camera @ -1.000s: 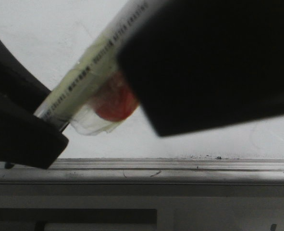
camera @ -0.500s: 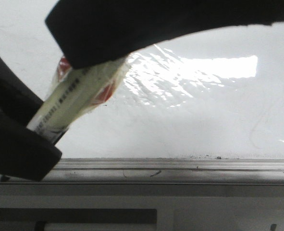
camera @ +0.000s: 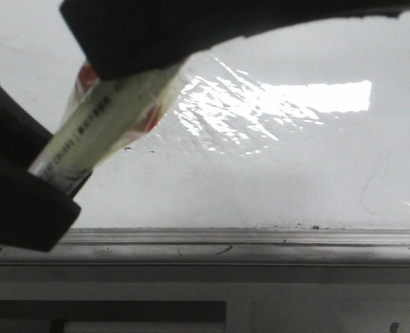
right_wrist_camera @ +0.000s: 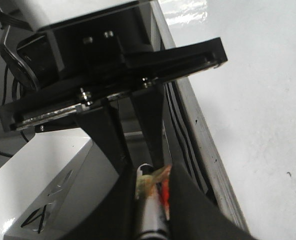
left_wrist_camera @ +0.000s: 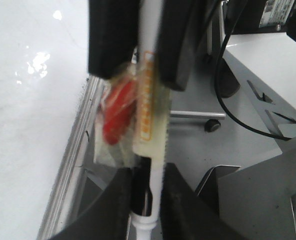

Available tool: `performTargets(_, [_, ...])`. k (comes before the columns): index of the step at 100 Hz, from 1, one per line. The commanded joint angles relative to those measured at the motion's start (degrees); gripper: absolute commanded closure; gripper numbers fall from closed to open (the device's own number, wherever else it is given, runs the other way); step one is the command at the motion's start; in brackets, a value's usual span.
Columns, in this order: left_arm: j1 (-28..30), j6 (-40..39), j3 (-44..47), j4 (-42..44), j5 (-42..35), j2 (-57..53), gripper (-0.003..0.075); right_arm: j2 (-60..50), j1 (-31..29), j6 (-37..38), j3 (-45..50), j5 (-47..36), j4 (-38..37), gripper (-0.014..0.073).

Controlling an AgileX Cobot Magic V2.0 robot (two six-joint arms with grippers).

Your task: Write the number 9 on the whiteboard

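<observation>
Since half a second ago the marker [camera: 97,128] I clamp in both my left gripper [left_wrist_camera: 146,205] and right gripper [right_wrist_camera: 153,195] has slid slightly left, baring more whiteboard [camera: 281,180]; no number 9 shows yet, so I judge writing hasn't begun. Its long axis slants from near-left up toward far-right.

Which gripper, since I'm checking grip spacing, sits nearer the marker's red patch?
Right. The right gripper clamps the marker right at the red patch; the left gripper holds the marker's other end, apart from the patch.
</observation>
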Motion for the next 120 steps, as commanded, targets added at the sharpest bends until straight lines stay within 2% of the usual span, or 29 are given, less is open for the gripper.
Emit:
performTargets(1, [-0.41, 0.72, -2.48, -4.94, -2.23, -3.05, 0.0741, -1.58, 0.17, -0.41, -1.65, -0.75, 1.04, 0.0646])
performTargets(11, [-0.41, 0.72, -2.48, -5.06, -2.23, -4.76, 0.0741, -3.14, 0.17, -0.41, -1.65, -1.8, 1.04, 0.0611])
performTargets(27, [-0.41, 0.09, -2.48, -5.77, -2.95, -5.15, 0.0738, -3.7, 0.17, -0.12, -1.65, -1.73, 1.04, 0.0627])
performTargets(32, [-0.41, -0.02, -2.48, -7.51, -3.39, -5.15, 0.071, -3.7, 0.17, -0.12, -1.65, -1.73, 1.04, 0.0627])
performTargets(39, [-0.41, -0.35, -2.48, -9.74, -3.63, -5.69, 0.0598, -3.7, 0.17, -0.12, -1.65, -1.73, 1.04, 0.0627])
performTargets(51, [-0.41, -6.47, -2.48, -10.37, -3.46, -9.29, 0.0277, -3.7, -0.87, 0.26, -1.75, -1.34, 0.69, 0.0627])
performTargets(56, [-0.41, -8.25, -2.48, -10.04, -3.46, -11.85, 0.0219, -4.18, -1.62, 2.68, -2.04, -0.48, -1.53, 0.0627])
performTargets(62, [-0.41, -10.14, -2.48, -8.69, -3.46, -15.87, 0.0231, -4.31, -2.56, 8.81, -3.11, 1.74, -7.34, 0.0627])
performTargets(73, [-0.07, -15.75, -2.48, -2.72, -4.4, -23.43, 0.0321, -4.31, -4.61, 27.19, -7.91, 10.05, -27.84, 0.0634])
performTargets(79, [-0.01, -21.62, -2.48, 4.36, -5.0, -26.54, 0.0376, -4.03, -5.32, 35.96, -11.62, 15.88, -39.47, 0.0634])
performTargets(87, [-0.01, -30.98, -2.36, 14.57, -4.88, -29.94, 0.045, -4.03, -5.46, 44.42, -17.41, 21.28, -49.54, 0.0634])
performTargets(92, [-0.01, -37.22, -1.97, 20.89, -4.6, -31.21, 0.0496, -4.15, -5.46, 47.22, -20.55, 23.09, -53.32, 0.0634])
performTargets(99, [-0.01, -42.24, -1.17, 25.05, -4.6, -32.28, 0.0549, -4.38, -5.46, 47.76, -23.81, 23.23, -56.14, 0.0634])
performTargets(109, [-0.01, -43.86, -0.06, 25.71, -5.03, -32.44, 0.0573, -6.22, -4.6, 47.76, -24.37, 17.89, -62.3, 0.0634])
performTargets(120, [-0.01, -43.86, 1.21, 25.71, -6.62, -32.44, 0.0573, -8.29, -2.67, 48.29, -19.52, 9.65, -74.09, 0.0632])
